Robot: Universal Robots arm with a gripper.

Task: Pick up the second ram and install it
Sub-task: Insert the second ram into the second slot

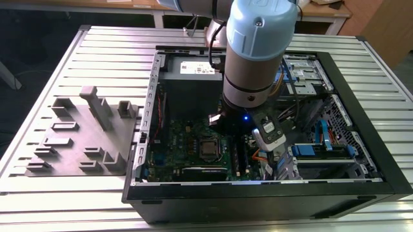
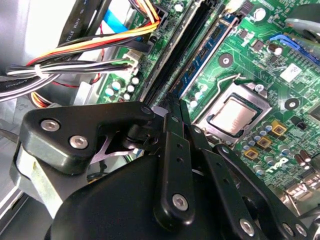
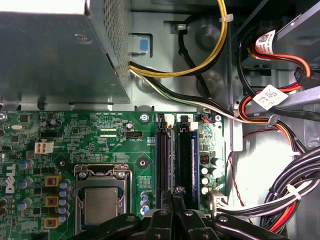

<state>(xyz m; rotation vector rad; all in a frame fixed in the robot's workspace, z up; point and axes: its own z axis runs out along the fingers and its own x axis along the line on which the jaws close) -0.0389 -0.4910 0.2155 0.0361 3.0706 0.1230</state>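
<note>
My gripper (image 3: 174,191) is shut, its dark fingers pressed together with no gap showing, low inside the open computer case (image 1: 258,198). In both wrist views the fingertips sit right over the near end of the memory slots beside the processor socket (image 3: 101,202). A long dark strip, the second ram (image 3: 167,162), runs along a slot straight out from the fingertips and looks seated in it; it appears again in the second wrist view (image 2: 192,47). Whether the fingers touch it I cannot tell. In the exterior view the arm (image 1: 255,58) reaches down over the motherboard (image 1: 187,145).
Bundles of coloured cables (image 3: 280,200) lie close beside the slots. The power supply box (image 3: 55,55) stands beyond the board. A grey tray with upright posts (image 1: 84,140) rests on the slatted table at the exterior view's left of the case. Drive bays (image 1: 322,150) occupy the case's other side.
</note>
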